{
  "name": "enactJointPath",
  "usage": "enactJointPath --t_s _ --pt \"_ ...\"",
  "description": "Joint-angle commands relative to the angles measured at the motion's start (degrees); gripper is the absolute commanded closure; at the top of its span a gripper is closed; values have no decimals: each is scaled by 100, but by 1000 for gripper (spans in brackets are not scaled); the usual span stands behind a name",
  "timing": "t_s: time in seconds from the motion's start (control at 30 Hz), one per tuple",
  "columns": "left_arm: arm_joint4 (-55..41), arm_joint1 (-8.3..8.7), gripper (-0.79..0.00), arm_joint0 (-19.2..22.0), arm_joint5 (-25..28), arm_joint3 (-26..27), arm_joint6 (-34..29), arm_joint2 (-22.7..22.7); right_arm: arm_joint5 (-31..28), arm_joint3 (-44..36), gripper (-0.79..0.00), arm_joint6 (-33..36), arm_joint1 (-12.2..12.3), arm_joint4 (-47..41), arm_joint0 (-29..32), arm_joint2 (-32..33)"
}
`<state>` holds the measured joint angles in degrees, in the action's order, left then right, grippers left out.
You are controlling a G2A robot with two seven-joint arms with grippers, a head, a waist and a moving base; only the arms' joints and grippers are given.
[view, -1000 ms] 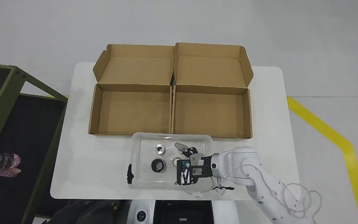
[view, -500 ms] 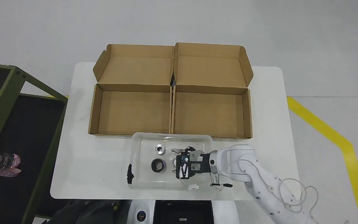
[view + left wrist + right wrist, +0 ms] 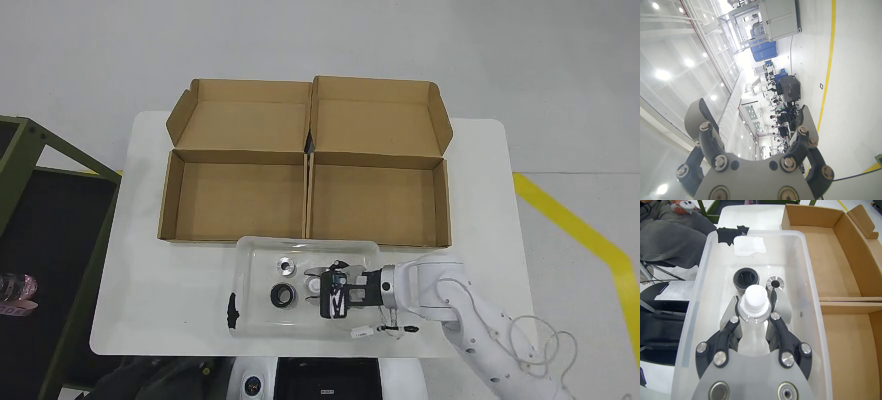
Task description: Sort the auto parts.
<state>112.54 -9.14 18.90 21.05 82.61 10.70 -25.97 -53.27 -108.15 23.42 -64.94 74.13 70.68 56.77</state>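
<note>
A clear plastic bin (image 3: 240, 275) at the table's front edge holds three parts: a black bearing ring (image 3: 283, 295), a silver collet (image 3: 286, 266) and a clear bottle with a white cap (image 3: 318, 287). My right gripper (image 3: 325, 280) is at the bottle's top, well above the bin's floor. In the right wrist view its fingers (image 3: 773, 300) press both sides of the bottle, just short of the black ring (image 3: 745, 277) and the silver collet (image 3: 775, 283). My left gripper (image 3: 751, 111) is open, holds nothing, and points up at the room.
Two open cardboard boxes lie side by side behind the bin, the left box (image 3: 235, 200) and the right box (image 3: 375, 205), both bare inside. Black tape and a white label (image 3: 749, 245) mark the bin's left wall. Bare table flanks the bin.
My right gripper's fingers closed in on the bottle. The black ring and silver collet stayed put.
</note>
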Motion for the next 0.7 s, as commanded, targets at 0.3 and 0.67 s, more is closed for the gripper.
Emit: enactJointPath --t_s 0.3,0.67 --pt "0 0 -785 0 0 0 0 0 -113 -579 0 -23 87 -312 35 238" --pt "0 0 -785 0 0 0 0 0 130 -609 0 -374 110 -773 -176 489"
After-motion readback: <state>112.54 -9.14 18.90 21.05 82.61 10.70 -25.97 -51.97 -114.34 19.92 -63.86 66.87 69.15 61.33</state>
